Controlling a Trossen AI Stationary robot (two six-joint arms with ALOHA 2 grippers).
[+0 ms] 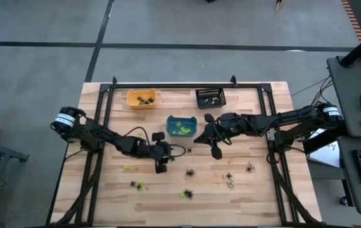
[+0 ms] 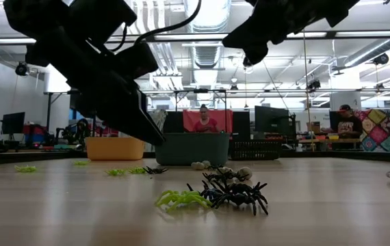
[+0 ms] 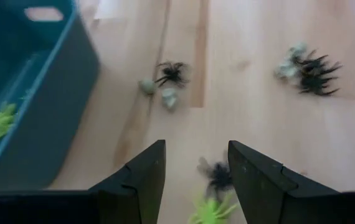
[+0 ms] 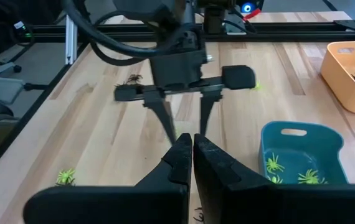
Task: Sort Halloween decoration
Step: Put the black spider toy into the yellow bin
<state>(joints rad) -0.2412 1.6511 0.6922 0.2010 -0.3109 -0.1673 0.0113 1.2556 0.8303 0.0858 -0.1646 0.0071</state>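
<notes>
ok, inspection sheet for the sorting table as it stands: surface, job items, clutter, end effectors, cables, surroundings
Surface: wooden table, black frame around it.
Job's things: spiders loose on the front half; lime green spiders in the teal bin; dark ones in the orange bin and pale things in the black bin.
Clutter: nothing seen.
End effectors: left end effector open, raised above the table beside the teal bin, empty; right end effector shut, also raised, nothing seen in it.
Cables: a loop along the left arm; more run off the table's right edge.
Surroundings: people at desks beyond the table.
</notes>
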